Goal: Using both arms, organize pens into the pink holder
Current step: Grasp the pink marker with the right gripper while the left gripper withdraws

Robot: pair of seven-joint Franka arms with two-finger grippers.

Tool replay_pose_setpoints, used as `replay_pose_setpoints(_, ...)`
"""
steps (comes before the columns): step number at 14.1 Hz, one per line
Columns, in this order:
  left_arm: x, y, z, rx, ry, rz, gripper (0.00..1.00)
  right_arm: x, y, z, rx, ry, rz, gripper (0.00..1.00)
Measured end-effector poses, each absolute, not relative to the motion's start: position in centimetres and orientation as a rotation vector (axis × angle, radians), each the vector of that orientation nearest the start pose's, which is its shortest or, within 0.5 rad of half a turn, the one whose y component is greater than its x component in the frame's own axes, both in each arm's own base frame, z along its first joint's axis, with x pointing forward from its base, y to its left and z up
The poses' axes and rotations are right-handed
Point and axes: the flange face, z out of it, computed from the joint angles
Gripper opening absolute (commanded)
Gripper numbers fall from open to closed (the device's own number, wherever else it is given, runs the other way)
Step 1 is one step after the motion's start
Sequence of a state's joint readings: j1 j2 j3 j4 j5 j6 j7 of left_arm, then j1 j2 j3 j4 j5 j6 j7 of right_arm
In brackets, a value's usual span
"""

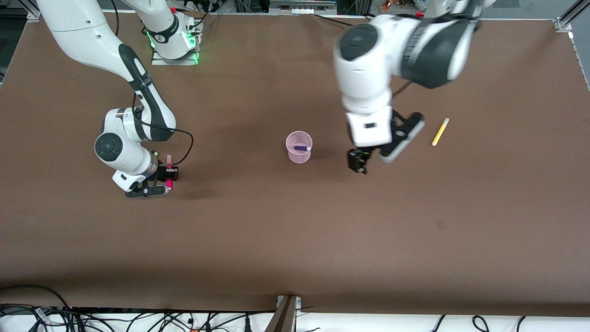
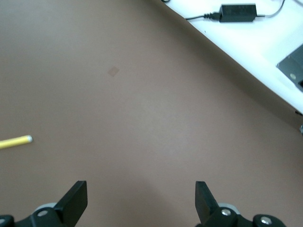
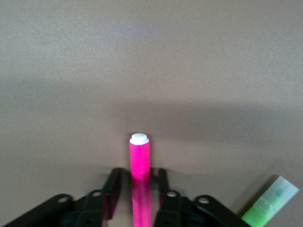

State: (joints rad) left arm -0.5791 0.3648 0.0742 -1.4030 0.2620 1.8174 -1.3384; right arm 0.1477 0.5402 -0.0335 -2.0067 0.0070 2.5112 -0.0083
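The pink holder (image 1: 292, 156) stands mid-table with the dark purple pen (image 1: 302, 148) lying inside it. My right gripper (image 1: 168, 178) is low on the table toward the right arm's end. Its fingers (image 3: 113, 182) are closing around the magenta pen (image 3: 140, 156), whose pale end points away from the wrist. The lime green pen (image 3: 270, 206) lies on the table just beside that gripper. My left gripper (image 1: 373, 159) hangs open and empty over bare table beside the holder; its fingers (image 2: 75, 196) stand wide apart. The yellow pen (image 1: 440, 132) lies toward the left arm's end.
The brown mat (image 1: 295, 240) covers the table. Cables and a metal bracket (image 1: 286, 313) run along the edge nearest the front camera. A power brick (image 2: 238, 12) lies on the white surface off the mat's edge.
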Motion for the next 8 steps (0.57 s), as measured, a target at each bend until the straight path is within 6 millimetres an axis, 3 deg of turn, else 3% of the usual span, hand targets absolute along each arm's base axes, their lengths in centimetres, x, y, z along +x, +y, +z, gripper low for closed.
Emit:
replay_pose_setpoints(2, 61.9, -26.4, 51.5, -2.845, -1.014, -0.300, 1.00, 59.7, 6.9, 18.0, -3.150, -0.194, 0.053, 0.17)
replay_pose_setpoints(4, 63.6, -21.8, 51.6, -2.886, -0.908, -0.253, 1.00, 59.6, 6.9, 17.9, -3.149, -0.208, 0.028, 0.00)
replay_pose_setpoints(6, 64.6, -18.3, 51.7, -2.932, -0.817, -0.213, 1.00, 59.4, 6.9, 17.9, -3.147, -0.219, -0.002, 0.00)
replay_pose_setpoints(8, 64.9, -16.3, 51.9, -2.957, -0.753, -0.182, 1.00, 59.4, 7.3, 18.2, -3.140, -0.249, -0.028, 0.00)
